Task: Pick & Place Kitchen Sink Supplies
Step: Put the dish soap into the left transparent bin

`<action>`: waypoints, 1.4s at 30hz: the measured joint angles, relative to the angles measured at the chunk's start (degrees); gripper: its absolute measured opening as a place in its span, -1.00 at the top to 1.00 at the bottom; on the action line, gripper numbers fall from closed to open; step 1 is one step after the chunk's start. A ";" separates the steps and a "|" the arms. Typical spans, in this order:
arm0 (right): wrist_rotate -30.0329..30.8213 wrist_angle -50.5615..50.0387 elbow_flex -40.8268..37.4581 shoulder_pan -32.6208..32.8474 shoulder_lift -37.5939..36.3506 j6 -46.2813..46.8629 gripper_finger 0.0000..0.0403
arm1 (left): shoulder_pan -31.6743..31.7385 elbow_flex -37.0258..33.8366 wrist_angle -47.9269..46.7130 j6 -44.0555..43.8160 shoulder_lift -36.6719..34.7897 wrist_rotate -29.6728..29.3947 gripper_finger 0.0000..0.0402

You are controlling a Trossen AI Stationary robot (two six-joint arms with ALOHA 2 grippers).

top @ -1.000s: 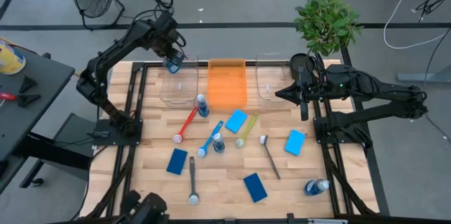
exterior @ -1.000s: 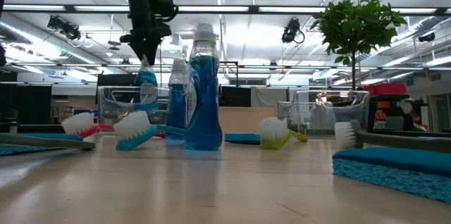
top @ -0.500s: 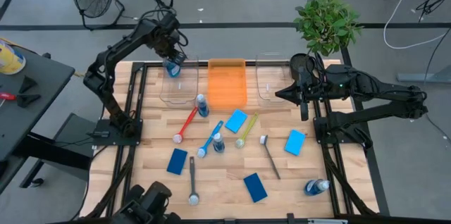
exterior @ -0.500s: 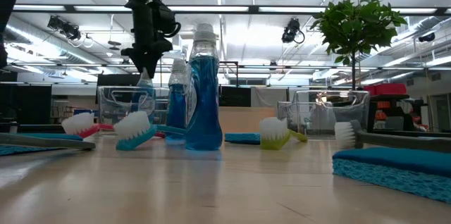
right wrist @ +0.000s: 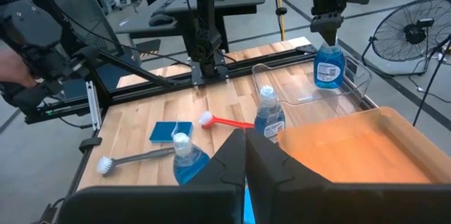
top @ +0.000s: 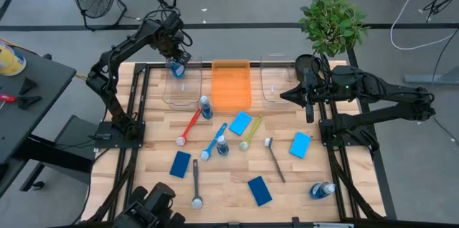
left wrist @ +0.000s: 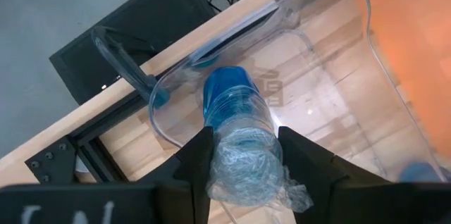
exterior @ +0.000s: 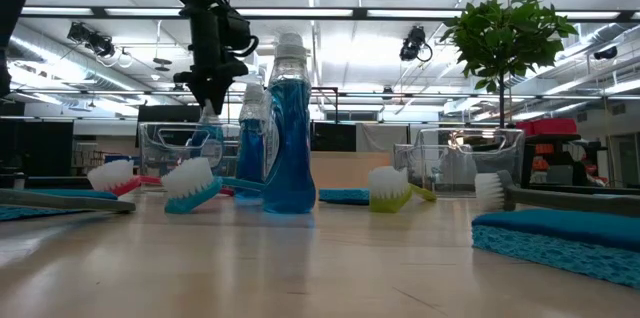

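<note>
My left gripper (top: 176, 64) is shut on a small clear bottle with blue contents (exterior: 207, 134) over the far left corner of the left clear bin (top: 183, 84). The bottle (left wrist: 235, 104) also shows in the right wrist view (right wrist: 328, 65). On the table lie two more bottles (top: 206, 107) (top: 222, 145), a third bottle (top: 323, 190), a red brush (top: 190, 126), a blue one (top: 214, 140), a yellow-green one (top: 251, 133), two grey ones (top: 195, 183) (top: 275, 158), and several blue sponges (top: 240, 122). My right gripper (top: 283, 96) is shut and hovers over the right clear bin. My left gripper pinches the bottle's capped top end (left wrist: 243, 164) between its two fingers (left wrist: 194, 160), coming from above and pointing steeply down. The bottle hangs upright below the fingers, its lower part inside the clear bin's outline. Whether its base touches the bin floor cannot be told.
An orange bin (top: 231, 84) stands between the left clear bin and a right clear bin (top: 276, 81) along the far edge. A potted plant (top: 332, 24) stands at the far right corner. Bare wood lies along the near edge.
My left gripper has gone down with the bottle toward the left clear bin. The bottle stays upright and now hangs lower, level with the bin's wall in the low view.
</note>
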 joint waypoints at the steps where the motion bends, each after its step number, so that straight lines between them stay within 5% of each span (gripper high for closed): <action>1: 0.00 0.02 0.00 0.01 0.00 0.06 0.94 | 0.00 0.01 0.00 0.00 0.00 -0.20 0.26; 30: -1.68 0.02 0.00 -0.01 -0.01 1.23 0.95 | 0.11 -0.01 0.35 -0.02 2.40 0.10 0.25; 42: -1.68 0.02 0.00 0.00 0.00 1.21 0.94 | 0.11 -0.01 0.26 0.02 2.47 -0.34 -0.16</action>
